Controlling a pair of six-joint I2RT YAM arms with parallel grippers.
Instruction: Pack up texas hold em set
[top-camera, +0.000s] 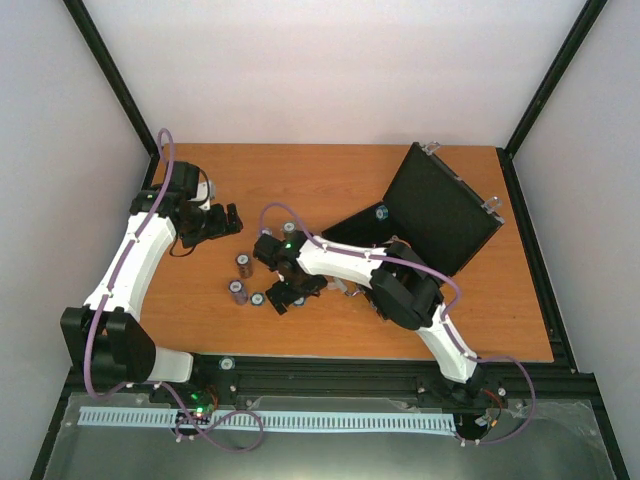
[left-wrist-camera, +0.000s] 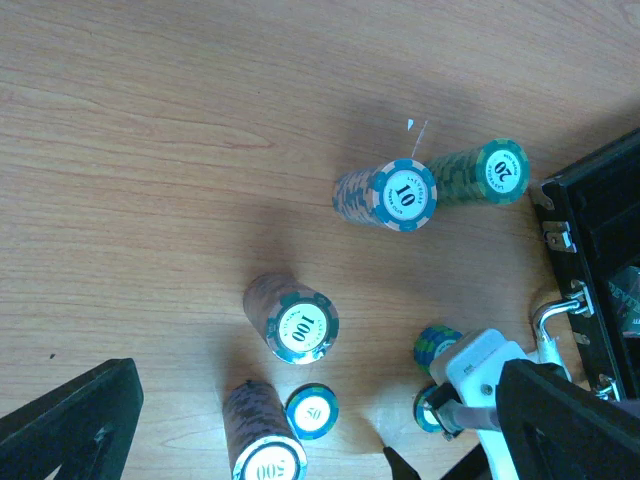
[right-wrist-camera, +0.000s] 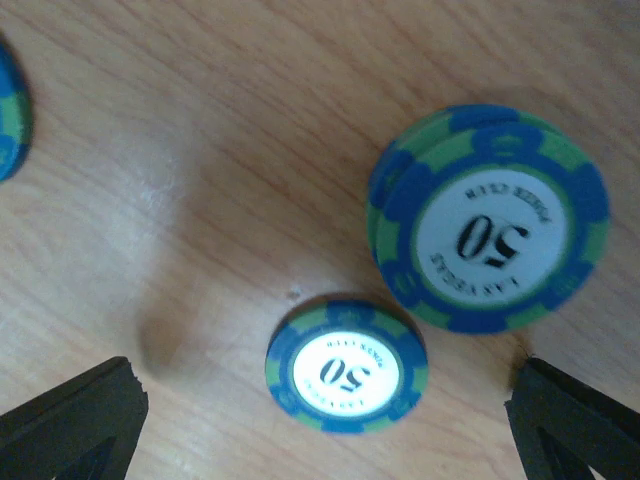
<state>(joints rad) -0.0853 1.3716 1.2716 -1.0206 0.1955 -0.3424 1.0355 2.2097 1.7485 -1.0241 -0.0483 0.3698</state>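
Right gripper (right-wrist-camera: 330, 415) low over the table (top-camera: 330, 180), jaws wide apart, clamping nothing. Squarely between them, flat on the wood and touching neither: a single 50 chip (right-wrist-camera: 346, 372). Just beyond it, off to one side, a short stack of 50 chips (right-wrist-camera: 490, 220). Left gripper (top-camera: 228, 220) likewise spread and empty, near the taller chip stacks (left-wrist-camera: 295, 320). Black case (top-camera: 440, 210) open at the table's far right

Robotics lab cell: wooden table (top-camera: 330, 180), plain white walls (top-camera: 330, 70), black metal frame (top-camera: 104, 62), left arm (top-camera: 130, 262) and right arm (top-camera: 340, 260) bolted to the near rail (top-camera: 330, 372).
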